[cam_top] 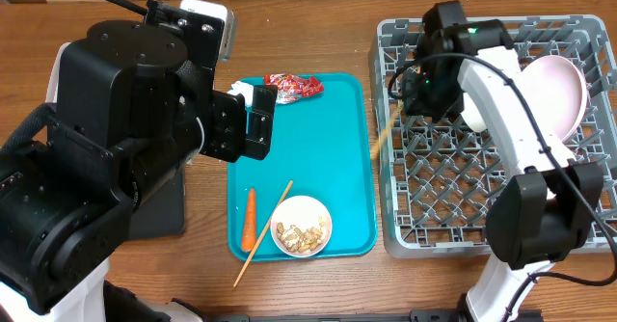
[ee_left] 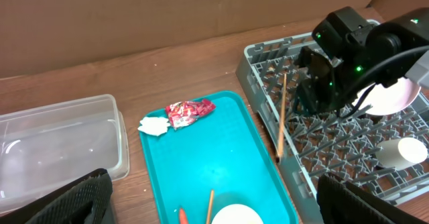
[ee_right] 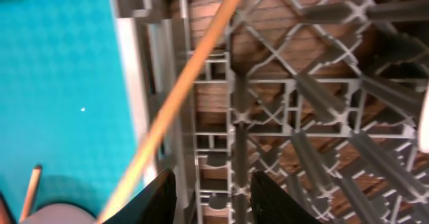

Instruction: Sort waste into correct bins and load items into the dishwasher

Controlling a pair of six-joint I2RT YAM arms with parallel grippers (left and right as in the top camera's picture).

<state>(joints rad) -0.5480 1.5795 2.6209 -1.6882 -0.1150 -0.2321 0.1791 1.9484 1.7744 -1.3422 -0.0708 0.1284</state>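
Wooden table (cam_top: 318,23): two chopsticks, one carrot (cam_top: 250,216), one red wrapper (cam_top: 294,87), one tissue (ee_left: 153,125).
Right gripper (ee_right: 214,180) partly open, clamping nothing; leaning chopstick (ee_right: 177,96) passes beside its finger at the dish rack (cam_top: 453,187) wall; second chopstick (cam_top: 262,233) on teal tray (cam_top: 337,168); left gripper (ee_left: 213,178) wide, empty.

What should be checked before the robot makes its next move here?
1. Right claw free of the chopstick: ok, jaws apart, nothing between them.
2. That chopstick settled in the dish rack: cannot tell, it leans at the rack's edge.
3. Second chopstick loaded: not ok, it lies on the teal tray.
4. Left claw open and empty: ok.
5. Waste binned: not ok, red wrapper and carrot sit on the tray.
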